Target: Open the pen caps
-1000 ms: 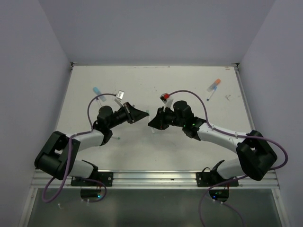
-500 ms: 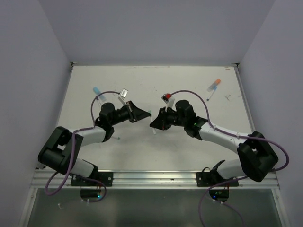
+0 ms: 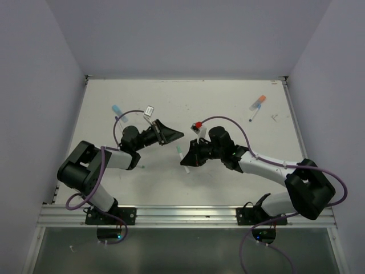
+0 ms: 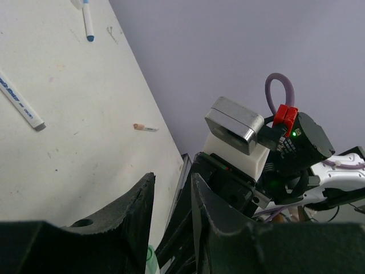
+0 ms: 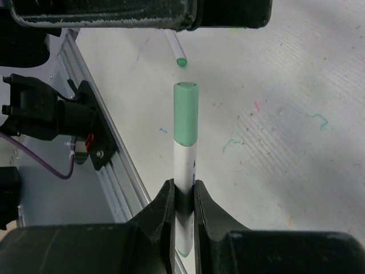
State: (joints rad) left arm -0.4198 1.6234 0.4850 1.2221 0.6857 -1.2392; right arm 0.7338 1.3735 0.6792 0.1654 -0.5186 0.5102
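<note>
My right gripper (image 5: 183,197) is shut on a white marker barrel (image 5: 183,165) whose pale green cap (image 5: 186,111) is still on and points away from the jaws. In the top view the right gripper (image 3: 187,159) holds this marker (image 3: 180,153) low over the table's middle. My left gripper (image 3: 175,135) is a short way behind and left of it, apart from the marker. In the left wrist view its fingers (image 4: 137,211) stand a little apart with nothing between them, and a green cap end (image 4: 149,260) shows low beside them.
A light blue cap (image 3: 117,108) lies at the back left. An orange-capped marker (image 3: 259,102) and a thin blue-tipped pen (image 3: 252,117) lie at the back right. A thin green-tipped pen (image 5: 175,48) lies on the table (image 5: 296,114) beyond the held marker.
The two grippers, close together before, have drawn apart. My right gripper has moved toward the near side with the marker. My left elbow has swung back and inward.
</note>
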